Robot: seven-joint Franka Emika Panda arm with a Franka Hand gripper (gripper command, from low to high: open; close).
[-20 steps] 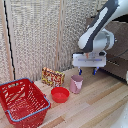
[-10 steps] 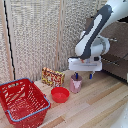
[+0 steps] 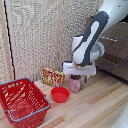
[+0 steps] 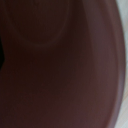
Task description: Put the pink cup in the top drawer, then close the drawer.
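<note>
The pink recepticle, a small pale pink cup, stands upright on the wooden table. My pinch receptors hang under the flat white block of the arm, right over the cup's top. One dark fingertip shows just off the cup's side toward the exterior view's right, and the jaws look spread. The wrist view is filled by the cup's dark pinkish inside, very close. The storage unit, a dark brown chest of drawers, stands at the exterior view's right, behind the arm.
A low red bowl sits beside the cup on the exterior view's left. Behind it stands a patterned box. A red wire basket is at the front left. A woven screen backs the table.
The arm has swung toward the exterior view's left and come down, bringing the gripper from above and beside the cup to directly over it.
</note>
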